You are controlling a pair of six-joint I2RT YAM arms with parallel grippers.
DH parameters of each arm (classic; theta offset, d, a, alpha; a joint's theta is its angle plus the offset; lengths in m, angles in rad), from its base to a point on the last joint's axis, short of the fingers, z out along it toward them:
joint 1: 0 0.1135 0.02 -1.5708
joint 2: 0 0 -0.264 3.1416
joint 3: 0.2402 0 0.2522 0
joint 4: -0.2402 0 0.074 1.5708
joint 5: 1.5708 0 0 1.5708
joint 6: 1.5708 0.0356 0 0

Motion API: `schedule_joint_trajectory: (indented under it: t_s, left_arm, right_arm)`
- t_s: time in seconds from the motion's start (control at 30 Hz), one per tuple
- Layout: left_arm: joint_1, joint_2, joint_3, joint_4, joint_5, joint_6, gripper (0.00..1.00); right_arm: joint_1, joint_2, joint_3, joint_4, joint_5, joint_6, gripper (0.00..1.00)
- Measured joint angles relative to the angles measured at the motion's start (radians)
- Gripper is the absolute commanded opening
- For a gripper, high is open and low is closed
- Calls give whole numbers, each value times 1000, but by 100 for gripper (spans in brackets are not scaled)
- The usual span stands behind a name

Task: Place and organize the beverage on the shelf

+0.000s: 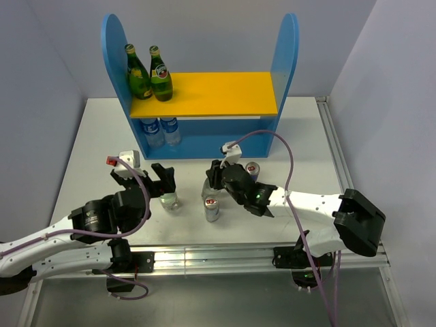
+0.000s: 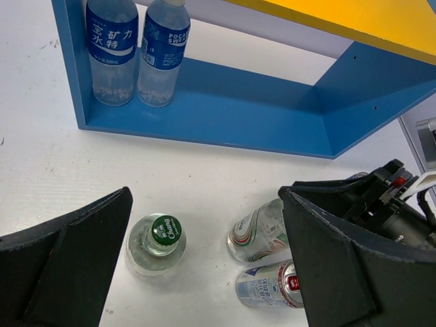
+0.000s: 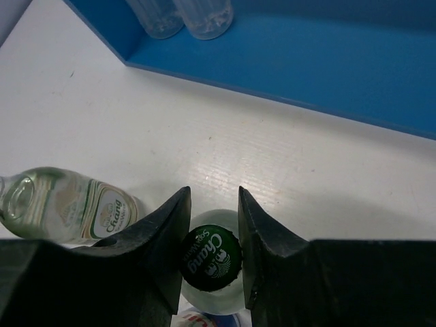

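Here, right gripper (image 3: 212,197) pinching green Chang-capped bottle (image 3: 211,262), left gripper (image 2: 204,197) spread over second Chang bottle (image 2: 157,240), Pocari Sweat bottle (image 2: 162,54) shelved.

I see my left gripper (image 2: 204,204) spread wide, a green-capped bottle (image 2: 157,242) upright between its fingers (image 2: 68,266). A second clear bottle (image 2: 259,231) and a can (image 2: 269,285) sit beside the right-hand finger. Two water bottles (image 2: 112,51) stand in the shelf's (image 2: 225,109) lower tier.

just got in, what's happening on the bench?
Mid-stocking. Two dark green bottles stand on the shelf's yellow top board. Right gripper brackets the green cap of one clear bottle; contact unclear. Left gripper is open by the second clear bottle. Two cans are on the table.
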State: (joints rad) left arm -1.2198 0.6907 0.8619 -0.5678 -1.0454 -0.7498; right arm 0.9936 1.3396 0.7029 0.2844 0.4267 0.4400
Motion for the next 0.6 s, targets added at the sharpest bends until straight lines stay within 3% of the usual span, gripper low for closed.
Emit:
schedule_joint_trajectory:
  t_s: [0.27, 0.6]
  left_arm:
    - [-14, -8, -3, -17, -13, -16, 99]
    - [-15, -15, -5, -22, -27, -24, 99]
  right_arm:
    - [8, 6, 47, -92, 32, 16, 0]
    - [8, -39, 230, -438, 137, -55, 0]
